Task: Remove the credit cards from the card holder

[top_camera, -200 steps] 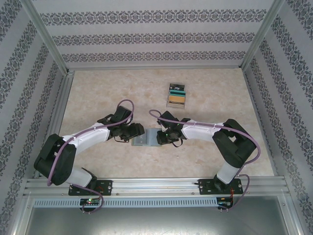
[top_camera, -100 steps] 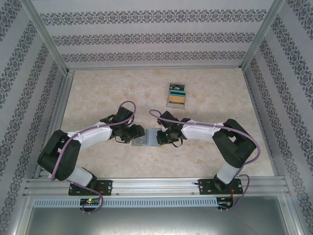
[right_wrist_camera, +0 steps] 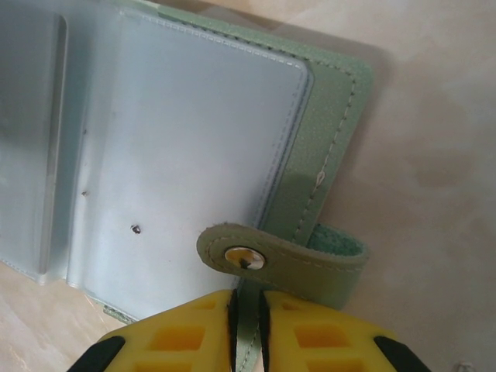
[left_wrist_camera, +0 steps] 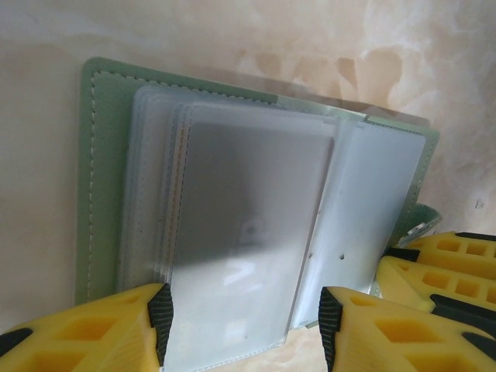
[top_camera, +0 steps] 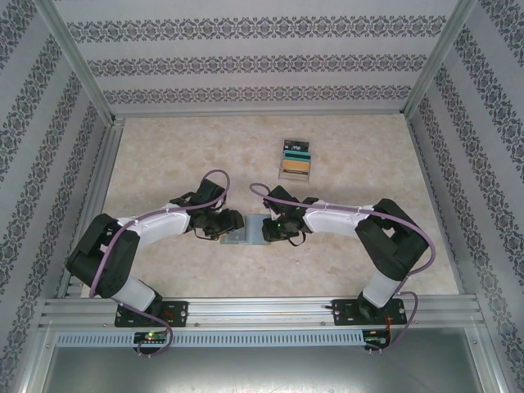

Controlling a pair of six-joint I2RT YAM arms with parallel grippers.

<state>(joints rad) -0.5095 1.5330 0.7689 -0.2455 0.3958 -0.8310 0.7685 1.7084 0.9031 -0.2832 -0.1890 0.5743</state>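
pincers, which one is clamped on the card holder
The right pincer, shut on the card holder's green edge; the left pincer stands open astride its clear sleeves.

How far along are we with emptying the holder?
Done: a staggered pile of black, teal and tan cards lies apart on the table. In hand: right gripper pinches the open green bifold card holder's edge; left gripper straddles its clear sleeves, open. Left: cannot tell if cards remain inside.
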